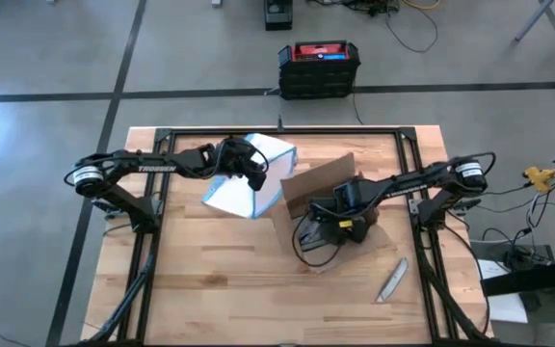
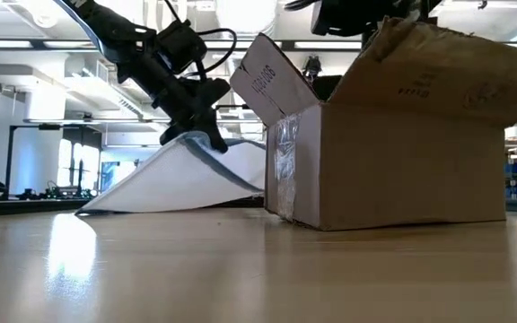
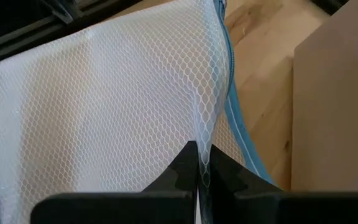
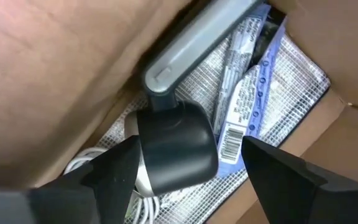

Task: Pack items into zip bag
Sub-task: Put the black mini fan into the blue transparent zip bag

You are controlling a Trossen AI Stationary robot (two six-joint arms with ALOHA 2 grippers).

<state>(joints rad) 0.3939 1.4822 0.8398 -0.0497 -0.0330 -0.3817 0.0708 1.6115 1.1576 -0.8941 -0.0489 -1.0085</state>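
The zip bag, white mesh with a blue strip along one edge, slopes up from the table at the left of the brown cardboard box. My left gripper is shut on its raised edge, as the low view also shows. My right gripper hangs open over the open box. Its fingers stand to either side of a dark rounded piece with a light grey arm. Whitish looped pieces, perhaps the items, lie under that piece. A blue-and-white packet with a barcode lies beside it. My left gripper pinches the bag's white mesh between its two fingers, right beside the blue strip. One layer or several, I cannot tell. The fingers slant down from the table's left. The held edge is raised, and the bag's opposite edge lies on the table.
A slim grey stick-like tool lies on the wood near the table's right front. The box's flaps stand up around my right gripper. A black and red case sits on the floor beyond the far edge.
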